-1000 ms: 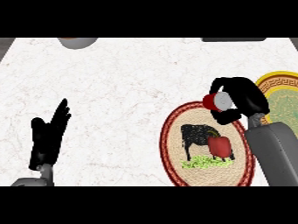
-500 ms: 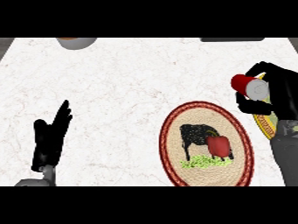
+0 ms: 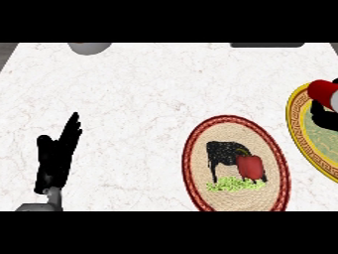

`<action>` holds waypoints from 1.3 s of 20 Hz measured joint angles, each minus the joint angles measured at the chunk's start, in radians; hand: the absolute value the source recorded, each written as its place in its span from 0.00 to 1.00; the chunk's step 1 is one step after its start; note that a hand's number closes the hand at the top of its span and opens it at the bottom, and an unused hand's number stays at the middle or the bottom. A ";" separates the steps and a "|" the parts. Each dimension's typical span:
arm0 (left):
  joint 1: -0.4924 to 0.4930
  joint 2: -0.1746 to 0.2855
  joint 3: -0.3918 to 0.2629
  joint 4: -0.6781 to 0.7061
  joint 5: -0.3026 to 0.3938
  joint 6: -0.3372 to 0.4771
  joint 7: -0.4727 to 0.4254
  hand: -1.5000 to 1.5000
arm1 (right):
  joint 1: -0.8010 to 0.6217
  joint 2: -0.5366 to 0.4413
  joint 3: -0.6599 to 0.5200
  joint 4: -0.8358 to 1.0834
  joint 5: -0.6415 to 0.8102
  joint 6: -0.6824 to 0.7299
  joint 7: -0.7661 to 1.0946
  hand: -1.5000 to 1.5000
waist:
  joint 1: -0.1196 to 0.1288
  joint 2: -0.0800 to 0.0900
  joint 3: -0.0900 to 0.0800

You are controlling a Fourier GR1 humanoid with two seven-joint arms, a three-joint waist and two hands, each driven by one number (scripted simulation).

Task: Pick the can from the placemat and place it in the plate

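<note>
Most of the job looks done, with only the setting-down left. Far to the left, low on the white counter [image 3: 164,99], the left hand [image 3: 54,158] rests open with its fingers straight and pointing up; it holds nothing and lies well apart from everything the task concerns. Right of the middle lies the oval placemat [image 3: 234,131], red-rimmed and woven, and no can stands on it. What shows there is only its printed picture of a dark animal, a red shape and some green. So the pick-up can be judged complete. At the right edge the plate [image 3: 298,126] shows in part, with a yellow patterned rim and a green middle. The red can [image 3: 326,93] is over the plate's upper rim, tilted so that its grey end faces outward. Black fingers of the right hand [image 3: 329,119] curl above and below it, so this hand grips the can, though most of the hand is cut off by the edge. Whether the can touches the plate I cannot tell. It is not released, and lowering it toward the green middle and opening the fingers remain.
</note>
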 measured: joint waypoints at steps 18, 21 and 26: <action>-0.040 -0.022 0.023 0.032 -0.026 -0.016 0.000 0.50 | -0.092 -0.176 -0.201 0.584 -0.133 -0.003 -0.255 1.00 | 0.013 0.005 0.001; -0.049 -0.033 0.020 0.050 -0.034 -0.010 -0.008 0.50 | -0.105 -0.210 -0.217 0.696 -0.175 0.065 -0.311 1.00 | 0.013 0.006 0.001; -0.050 -0.036 0.023 0.053 -0.036 -0.014 -0.006 0.50 | -0.142 -0.240 -0.210 0.878 -0.189 0.122 -0.385 0.00 | 0.016 0.006 0.001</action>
